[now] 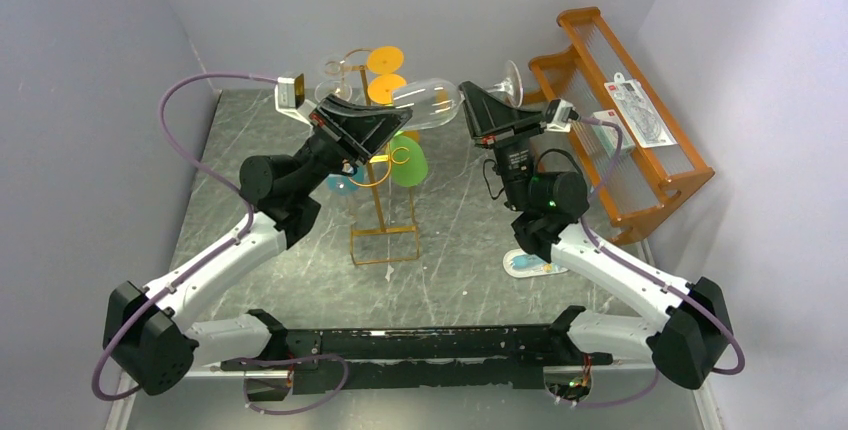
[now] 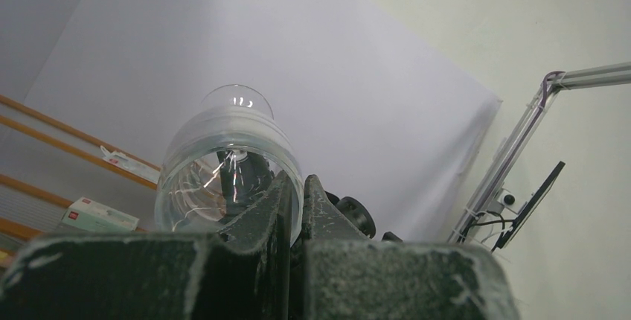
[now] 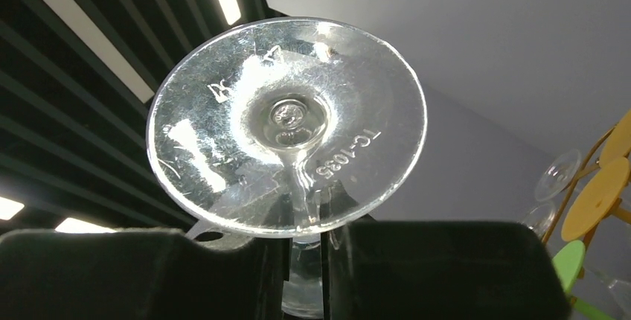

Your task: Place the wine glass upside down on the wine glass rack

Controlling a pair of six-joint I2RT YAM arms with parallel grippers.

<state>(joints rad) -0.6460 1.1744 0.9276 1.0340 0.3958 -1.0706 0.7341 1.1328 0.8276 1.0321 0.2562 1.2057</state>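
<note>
White-black arms [image 1: 235, 250] (purple cables)

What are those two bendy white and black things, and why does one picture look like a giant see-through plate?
Those are two robot arms, seen from a camera up above. Each arm also carries a little camera by its fingers, which gives the other two pictures. The "plate" is the round foot of a clear wine glass, seen very close from the right arm's camera. The right gripper is pinching the stem just below that foot. The left arm's camera looks at the bowl of the same glass; the left gripper is pinching its rim. On the table stands a thin golden wine glass rack already holding colourful glasses, and an orange shelf behind.
</note>
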